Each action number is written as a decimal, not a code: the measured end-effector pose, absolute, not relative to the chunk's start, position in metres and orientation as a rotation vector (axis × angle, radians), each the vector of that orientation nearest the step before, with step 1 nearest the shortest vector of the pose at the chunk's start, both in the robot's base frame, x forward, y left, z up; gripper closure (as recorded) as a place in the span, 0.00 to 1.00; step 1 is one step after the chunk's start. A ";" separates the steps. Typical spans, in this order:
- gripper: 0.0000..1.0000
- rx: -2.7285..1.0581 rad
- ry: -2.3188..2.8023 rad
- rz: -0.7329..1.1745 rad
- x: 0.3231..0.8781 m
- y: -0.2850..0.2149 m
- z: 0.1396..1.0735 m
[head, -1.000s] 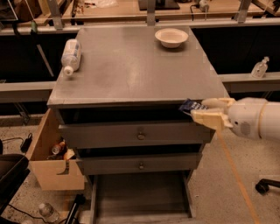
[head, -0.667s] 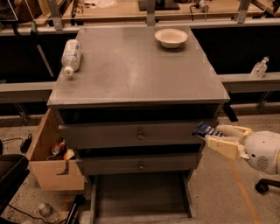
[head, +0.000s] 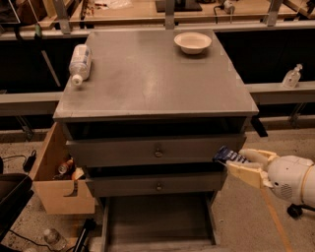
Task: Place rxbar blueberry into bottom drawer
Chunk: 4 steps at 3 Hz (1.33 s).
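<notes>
Reaching in from the lower right of the frame with the white arm (head: 295, 178) roughly level; pointing the hand (head: 235, 161) leftward, pinching the rxbar blueberry (head: 226, 155) between tan fingers (head: 244, 173).

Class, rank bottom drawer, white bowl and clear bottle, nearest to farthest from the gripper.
The gripper, right of the cabinet, holds the rxbar blueberry.
1. bottom drawer, below left.
2. white bowl, top rear.
3. clear bottle, top left.

Grey cabinet (head: 152, 83) on speckled floor (head: 241, 221), tan cardboard box (head: 56, 194) at its side, wooden workbench (head: 133, 11) behind
</notes>
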<state>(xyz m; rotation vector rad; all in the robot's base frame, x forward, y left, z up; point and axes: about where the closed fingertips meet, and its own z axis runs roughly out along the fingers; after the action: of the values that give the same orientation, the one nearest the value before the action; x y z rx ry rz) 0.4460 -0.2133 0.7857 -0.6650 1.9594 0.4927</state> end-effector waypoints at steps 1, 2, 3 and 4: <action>1.00 -0.783 2.037 0.437 0.426 -0.204 0.715; 1.00 -0.966 2.079 0.399 0.402 -0.189 0.628; 1.00 -1.116 2.059 0.404 0.394 -0.166 0.560; 1.00 -1.232 2.045 0.421 0.401 -0.139 0.512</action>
<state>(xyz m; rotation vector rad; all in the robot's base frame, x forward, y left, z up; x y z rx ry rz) 0.4006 -0.1387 0.5117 -1.2315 2.0448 0.4209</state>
